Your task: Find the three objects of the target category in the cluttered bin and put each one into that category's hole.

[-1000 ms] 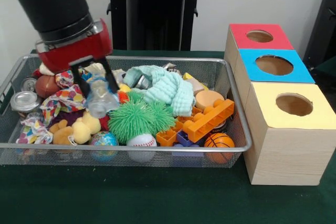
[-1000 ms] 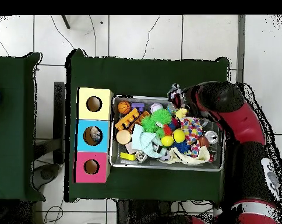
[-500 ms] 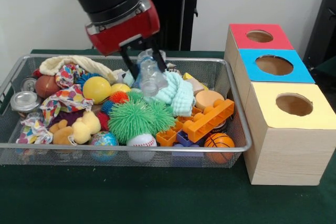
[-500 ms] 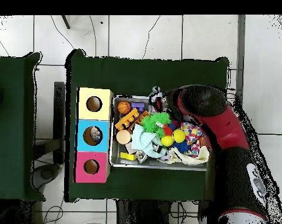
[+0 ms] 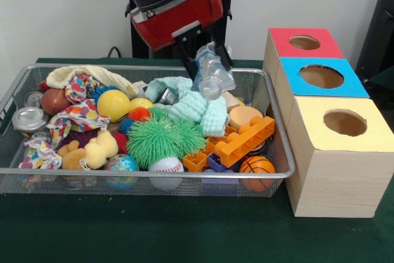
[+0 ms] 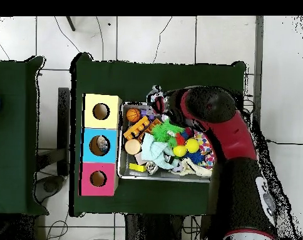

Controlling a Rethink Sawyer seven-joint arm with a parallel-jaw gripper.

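The gripper (image 5: 206,53) is clamped on a clear plastic bottle (image 5: 212,73), its black fingers (image 5: 188,60) pressed against the bottle's upper body. The bottle hangs above the wire bin (image 5: 280,146), clear of the clutter, over the bin's near edge and toward the boxes. It is transparent, crumpled and dented along its length, tilted with its pale cap end lowest, and carries a faint bluish tint. That cap end is high up and nearer the front camera than the mint green cloth (image 5: 197,106) in the bin; the two do not touch.

Beside the bin stands a row of three wooden boxes, each with a round hole in its top: the red-topped box (image 5: 305,42) farthest back, the blue-topped box (image 5: 323,77) in the middle, and the yellow-topped box (image 5: 341,124) nearest. The bottle is well apart from all three.

Within the bin, near the cloth, lie a green spiky ball (image 5: 160,140), an orange brick (image 5: 246,140), a yellow ball (image 5: 114,104), a small basketball (image 5: 257,165) and a baseball (image 5: 165,165).
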